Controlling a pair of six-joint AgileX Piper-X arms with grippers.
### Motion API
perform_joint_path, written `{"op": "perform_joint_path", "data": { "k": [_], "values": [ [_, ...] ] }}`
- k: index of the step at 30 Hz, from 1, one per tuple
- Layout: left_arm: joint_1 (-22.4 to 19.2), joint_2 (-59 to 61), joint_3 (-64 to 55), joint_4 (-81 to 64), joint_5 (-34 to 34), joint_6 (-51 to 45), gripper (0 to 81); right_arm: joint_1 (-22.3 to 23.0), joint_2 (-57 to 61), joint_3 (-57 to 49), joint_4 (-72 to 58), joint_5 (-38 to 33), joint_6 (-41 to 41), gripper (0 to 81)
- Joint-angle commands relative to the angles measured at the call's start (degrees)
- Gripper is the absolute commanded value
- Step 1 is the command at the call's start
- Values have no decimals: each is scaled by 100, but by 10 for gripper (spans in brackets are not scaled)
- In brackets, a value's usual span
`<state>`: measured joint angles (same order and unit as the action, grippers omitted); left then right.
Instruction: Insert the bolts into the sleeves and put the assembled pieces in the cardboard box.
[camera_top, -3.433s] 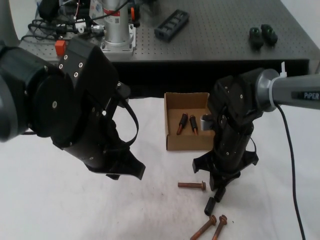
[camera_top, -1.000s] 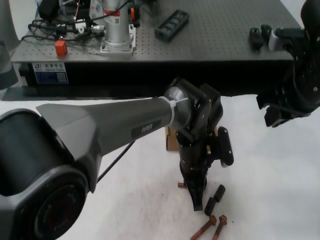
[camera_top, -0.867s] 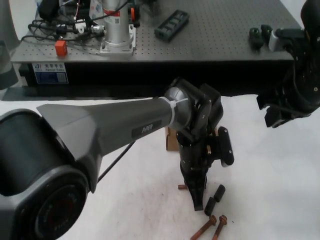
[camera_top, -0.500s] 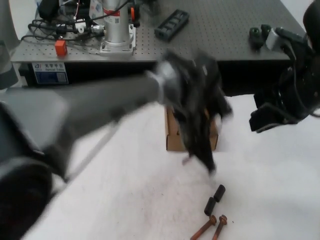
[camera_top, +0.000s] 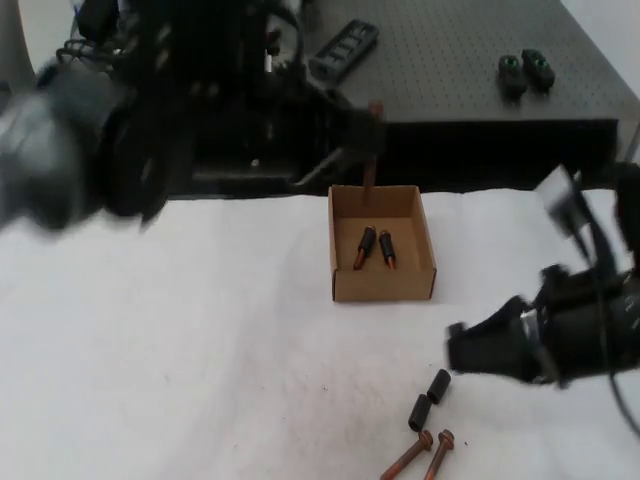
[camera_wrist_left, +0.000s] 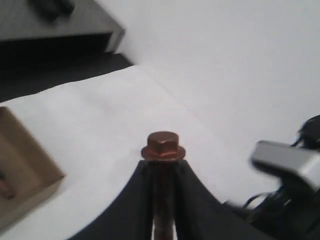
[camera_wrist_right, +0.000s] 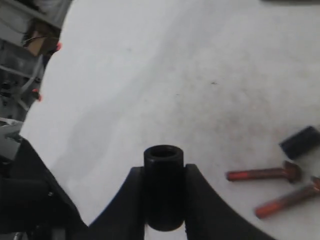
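Note:
My left gripper (camera_wrist_left: 162, 167) is shut on a copper bolt (camera_wrist_left: 162, 146), whose hex head sticks out past the fingertips. In the high view that bolt (camera_top: 371, 160) hangs just behind the far edge of the cardboard box (camera_top: 381, 285). Two assembled pieces (camera_top: 375, 246) lie in the box. My right gripper (camera_wrist_right: 164, 172) is shut on a black sleeve (camera_wrist_right: 163, 185) with its bore facing outward. It hovers low at the right (camera_top: 462, 357), beside two loose sleeves (camera_top: 429, 398) and two loose bolts (camera_top: 424, 453) on the white cloth.
The raised perforated bench (camera_top: 450, 60) stands behind the cloth with a black tray (camera_top: 343, 48), cables and small black parts. The left arm's blurred body (camera_top: 150, 110) fills the back left. White cloth (camera_top: 180, 350) lies open at the front left.
The left arm lifted the single bolt off the cloth and swung back behind the box. The right arm came down from the upper right to near the loose sleeves.

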<state>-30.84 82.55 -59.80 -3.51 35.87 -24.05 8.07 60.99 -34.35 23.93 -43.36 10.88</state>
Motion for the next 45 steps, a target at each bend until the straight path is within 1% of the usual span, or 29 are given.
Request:
{"op": "perform_joint_path", "data": {
  "k": [1, 3, 5, 7, 10, 15, 21, 29, 32, 38, 45],
  "values": [
    [7, -309, 630, -1551, 215, -1172, 6, 316, -179, 162, -1076, -147, 498, 0],
    [7, -391, 928, -2094, 263, -1508, 6, 642, -183, 238, -1933, -29, 939, 0],
    [7, -406, 1082, -2400, 364, -1705, 6, 856, -164, 236, -2486, 261, 1131, 0],
    [7, -404, 1141, -2467, 404, -1795, 6, 976, -164, 222, -2932, 442, 1141, 0],
    [7, -404, 1138, -2491, 520, -1793, 6, 1009, -164, 222, -3314, 441, 1313, 0],
    [7, -404, 1138, -2492, 667, -1752, 6, 1009, -164, 222, -3418, 417, 1403, 0],
    [7, -404, 1138, -2492, 1108, -1706, 6, 1009, -136, 207, -3459, 417, 1403, 0],
    [7, -404, 1138, -2492, 1243, -1706, 6, 1009, -136, 206, -3459, 119, 1519, 0],
    [7, -404, 1138, -2492, 1278, -1706, 6, 1009, -136, 206, -3459, 119, 1519, 0],
    [7, -404, 1138, -2492, 1753, -1706, 6, 1009, -136, 206, -3501, 166, 1519, 0],
    [7, -404, 1138, -2492, 1754, -1706, 6, 1009, -136, 206, -3943, 166, 1507, 0]
  ]
}}
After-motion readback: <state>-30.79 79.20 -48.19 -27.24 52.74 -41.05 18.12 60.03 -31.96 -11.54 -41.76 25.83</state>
